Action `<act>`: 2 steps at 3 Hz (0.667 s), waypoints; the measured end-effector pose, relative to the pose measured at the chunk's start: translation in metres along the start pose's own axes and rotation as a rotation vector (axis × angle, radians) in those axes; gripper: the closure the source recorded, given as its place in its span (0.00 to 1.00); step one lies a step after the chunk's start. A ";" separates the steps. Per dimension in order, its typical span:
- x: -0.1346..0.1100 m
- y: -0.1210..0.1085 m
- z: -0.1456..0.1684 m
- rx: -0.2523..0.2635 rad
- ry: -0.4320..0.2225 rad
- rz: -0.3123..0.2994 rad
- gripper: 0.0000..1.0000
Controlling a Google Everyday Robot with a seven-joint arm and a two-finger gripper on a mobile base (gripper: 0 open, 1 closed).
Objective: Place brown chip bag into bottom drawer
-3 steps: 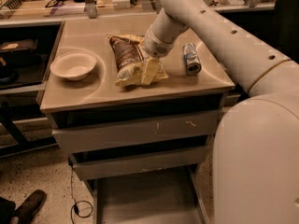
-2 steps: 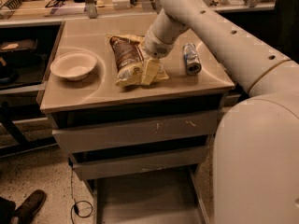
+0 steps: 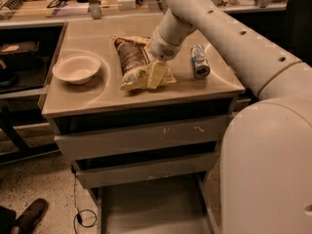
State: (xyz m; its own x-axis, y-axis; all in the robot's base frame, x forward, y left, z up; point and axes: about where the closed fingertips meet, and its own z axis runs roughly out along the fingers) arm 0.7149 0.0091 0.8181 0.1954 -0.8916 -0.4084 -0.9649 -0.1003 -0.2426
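Saw a white bowl (image 3: 77, 68) upright at the left of the beige surface (image 3: 87, 99). Found a silver-blue can (image 3: 199, 61) on its side at the right, near the end effector (image 3: 156, 68) lowered mid-surface. Noted two grey drawer fronts (image 3: 141, 138) beneath, and a dark shoe (image 3: 30, 214) on speckled floor (image 3: 39, 179).

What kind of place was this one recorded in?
Probably a lab or workshop: cluttered workbenches behind, a cable on the floor, a drawer cabinet as test stand. The gripper pinches the chip bag atop it.
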 end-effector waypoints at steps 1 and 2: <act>-0.003 -0.002 -0.007 0.000 0.000 0.000 1.00; -0.004 0.002 -0.038 0.092 0.016 0.031 1.00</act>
State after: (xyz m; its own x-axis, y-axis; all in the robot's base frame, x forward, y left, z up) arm 0.7059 -0.0039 0.8528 0.1620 -0.9005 -0.4035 -0.9501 -0.0319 -0.3103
